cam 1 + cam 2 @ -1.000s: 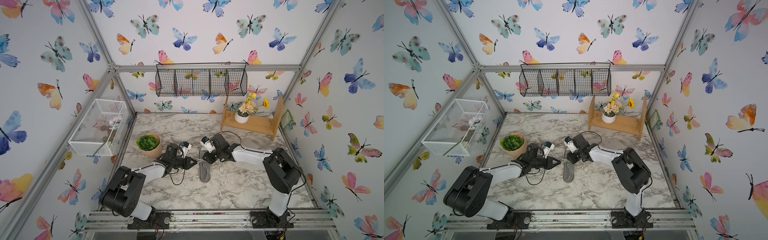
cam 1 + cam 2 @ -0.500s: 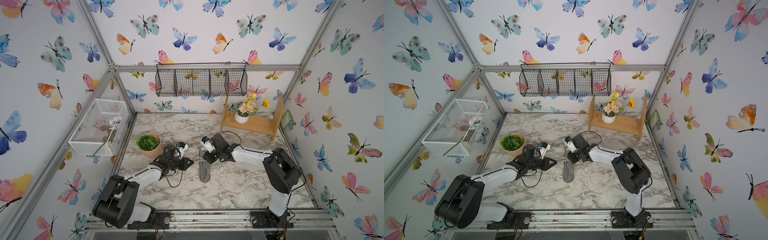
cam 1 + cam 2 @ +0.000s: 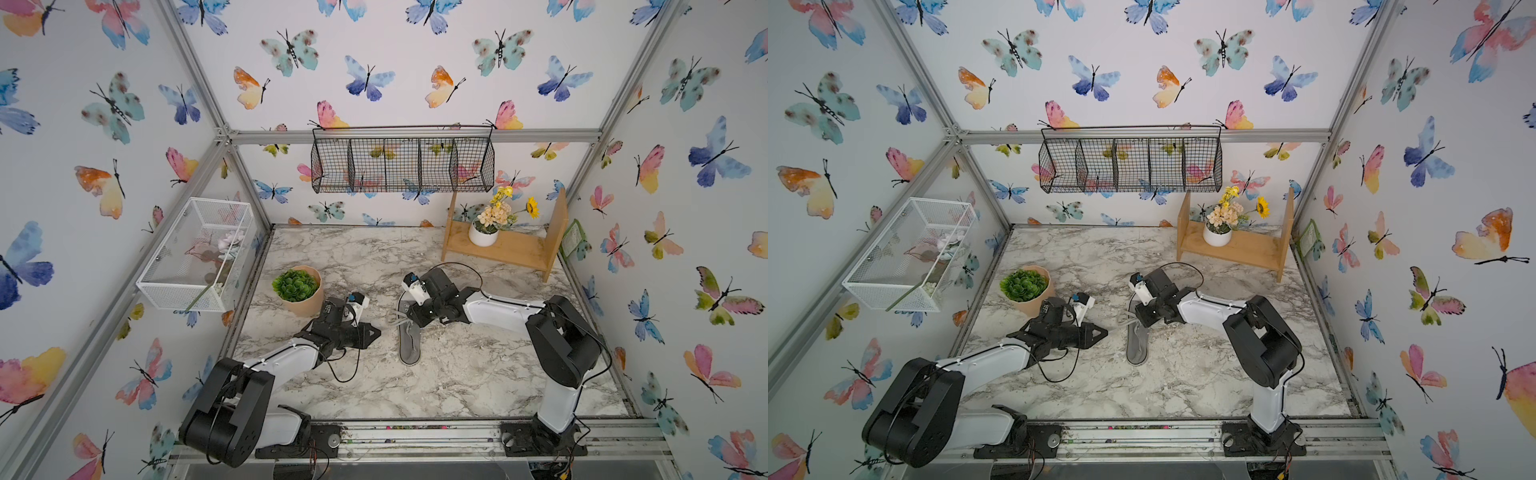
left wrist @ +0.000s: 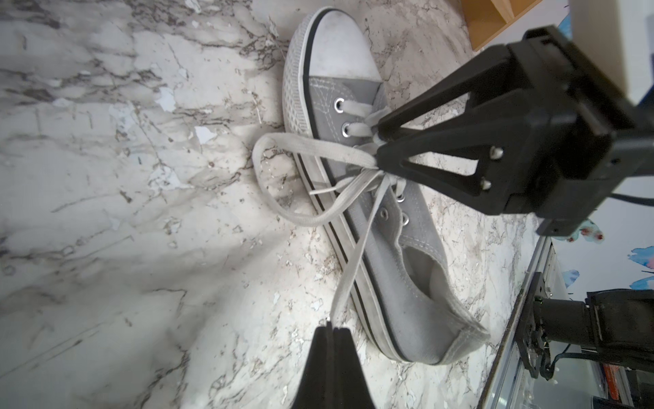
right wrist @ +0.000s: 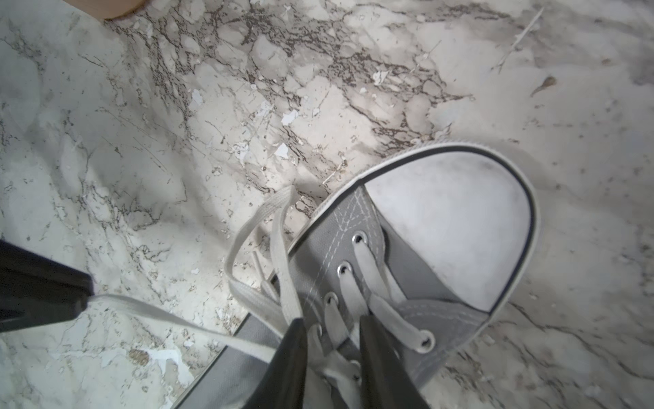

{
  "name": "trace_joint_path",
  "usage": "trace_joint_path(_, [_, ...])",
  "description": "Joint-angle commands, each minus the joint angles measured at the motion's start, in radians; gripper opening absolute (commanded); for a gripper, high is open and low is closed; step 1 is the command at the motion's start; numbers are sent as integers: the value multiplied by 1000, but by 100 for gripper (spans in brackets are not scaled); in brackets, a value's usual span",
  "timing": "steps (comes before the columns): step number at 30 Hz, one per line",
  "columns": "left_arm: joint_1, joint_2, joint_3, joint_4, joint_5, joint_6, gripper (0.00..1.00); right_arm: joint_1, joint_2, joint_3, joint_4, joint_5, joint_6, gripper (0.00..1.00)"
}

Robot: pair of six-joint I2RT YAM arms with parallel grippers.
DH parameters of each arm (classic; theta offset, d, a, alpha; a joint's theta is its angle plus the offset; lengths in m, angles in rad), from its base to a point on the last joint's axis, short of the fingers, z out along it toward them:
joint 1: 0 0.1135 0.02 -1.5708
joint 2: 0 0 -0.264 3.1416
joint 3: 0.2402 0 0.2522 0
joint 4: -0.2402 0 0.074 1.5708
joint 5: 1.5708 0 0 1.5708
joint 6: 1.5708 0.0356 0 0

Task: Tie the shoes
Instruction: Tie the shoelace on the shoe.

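A grey sneaker (image 3: 409, 338) (image 3: 1137, 343) with a white toe cap lies mid-table, toe toward the back wall. In the left wrist view the shoe (image 4: 393, 233) has its white laces (image 4: 300, 152) crossed at mid-shoe, with a loose loop lying on the marble. My left gripper (image 4: 332, 329) (image 3: 377, 332) is shut on one lace end, left of the shoe, and that lace runs taut to the crossing. My right gripper (image 5: 332, 320) (image 3: 409, 322) stands over the shoe (image 5: 442, 230), its jaws narrow and closed on the bunched laces at the crossing.
A potted green plant (image 3: 297, 286) stands just behind my left arm. A wooden shelf (image 3: 511, 251) with a flower pot sits at the back right. A black wire basket (image 3: 403, 166) hangs on the back wall, a white mesh box (image 3: 195, 257) on the left wall.
My left gripper has drawn a little leftward and nearer, away from the shoe, with the lace end still in it. The right gripper's jaws have narrowed slightly on the laces.
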Motion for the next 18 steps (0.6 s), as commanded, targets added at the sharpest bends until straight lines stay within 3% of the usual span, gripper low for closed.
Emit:
trace_joint_path(1, [8, -29, -30, -7, -42, -5, 0, -7, 13, 12, -71, 75, 3, 29])
trace_joint_path(4, [18, -56, -58, 5, -59, -20, 0, -7, 16, 15, -75, 74, 1, 29])
trace_joint_path(8, [16, -42, -53, 16, 4, -16, 3, -7, 11, 14, -64, 35, -2, 31])
trace_joint_path(14, [17, -63, -24, 56, 36, -31, 49, -9, -61, 16, -41, -84, 0, 45])
trace_joint_path(18, [19, -70, 3, 89, -26, -57, 67, -26, -132, -20, -22, -161, 21, 49])
